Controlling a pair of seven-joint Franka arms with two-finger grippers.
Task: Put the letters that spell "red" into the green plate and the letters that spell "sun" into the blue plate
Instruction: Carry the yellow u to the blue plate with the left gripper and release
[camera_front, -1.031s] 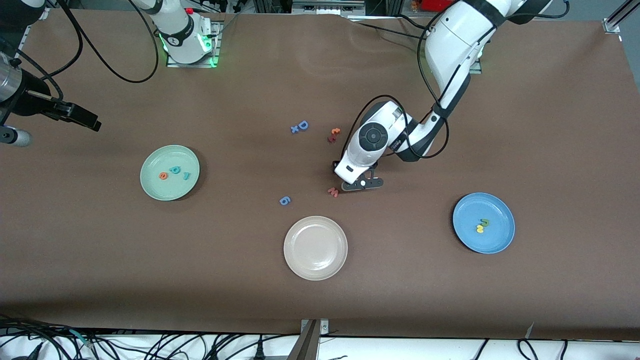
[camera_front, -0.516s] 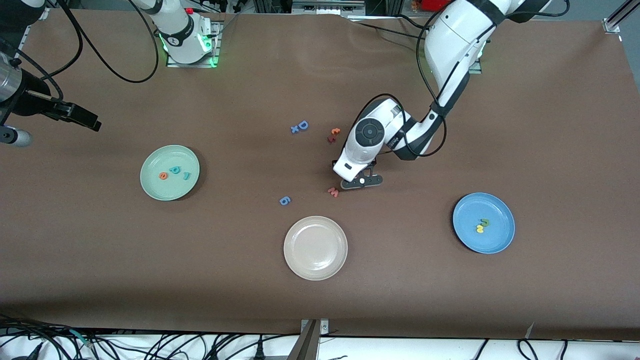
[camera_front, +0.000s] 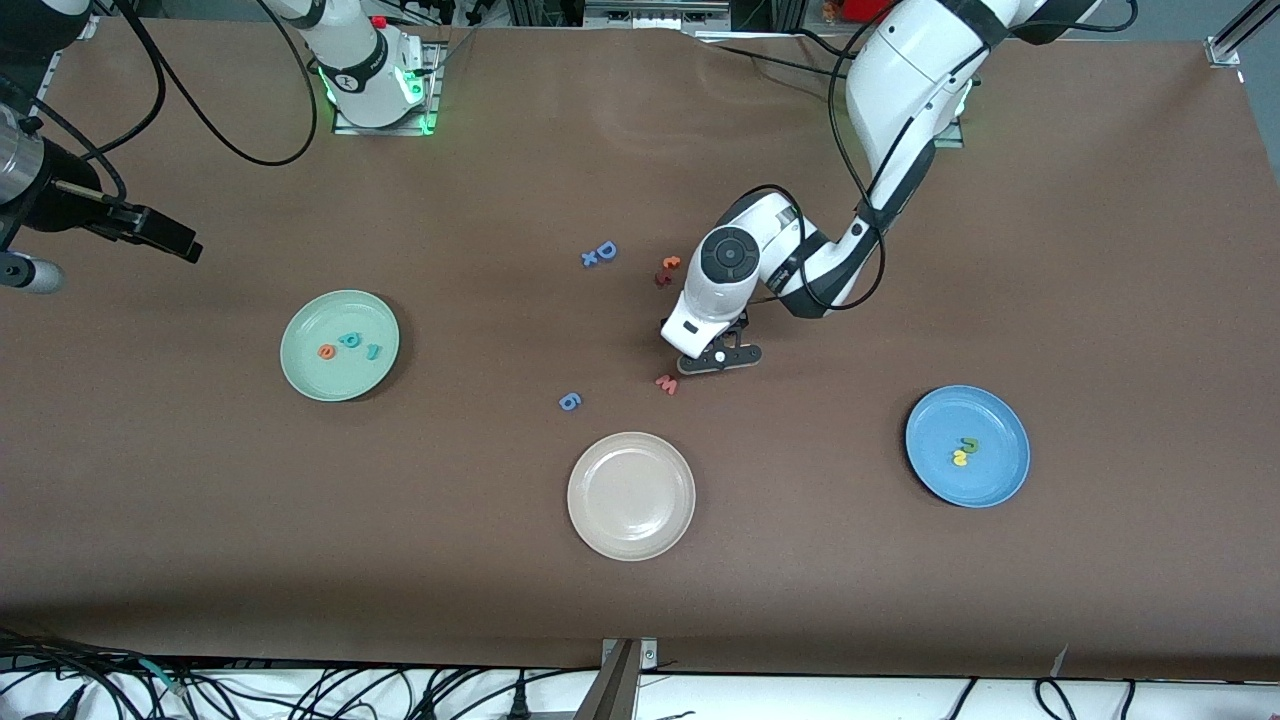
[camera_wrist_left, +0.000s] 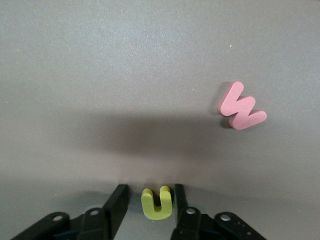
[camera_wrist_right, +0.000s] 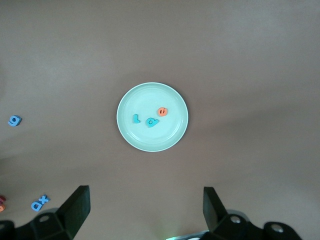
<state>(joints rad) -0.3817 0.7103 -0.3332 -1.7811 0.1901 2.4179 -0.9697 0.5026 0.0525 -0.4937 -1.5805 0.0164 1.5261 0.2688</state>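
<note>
**Left gripper brackets the yellow "u" near the pink "w"**

The left gripper (camera_wrist_left: 150, 205) is down at the table (camera_front: 900, 600) in the middle of the work area, beside the pink-red "w" (camera_wrist_left: 242, 106). In the left wrist view its two black fingers (camera_wrist_left: 117, 200) stand on either side of the yellow "u" (camera_wrist_left: 157, 203), with narrow gaps showing on both sides, so the jaws are partly closed around the letter but not visibly pressing it; whether they touch it I cannot tell for sure. In the front view the gripper's body hides the "u".

The right gripper (camera_wrist_right: 145, 210) hangs above the table toward the right arm's end, its jaws wide apart and holding nothing, and the arm waits. Its wrist camera looks down on the green plate (camera_wrist_right: 129, 135).

The green plate holds the orange "e" (camera_front: 326, 351), the teal "d" (camera_front: 349, 340) and the teal "r" (camera_front: 373, 351). The blue plate (camera_front: 1000, 470), toward the left arm's end, holds the green "n" (camera_front: 970, 444) and the yellow "s" (camera_front: 960, 458), touching each other.

The beige-white plate (camera_front: 631, 495) lies nearest the front camera. Loose on the table are a blue "6" (camera_front: 569, 401), a blue "D" (camera_front: 605, 250) with a small blue "x" (camera_front: 590, 259) beside it, and an orange and dark red pair of letters (camera_front: 667, 270).
</note>
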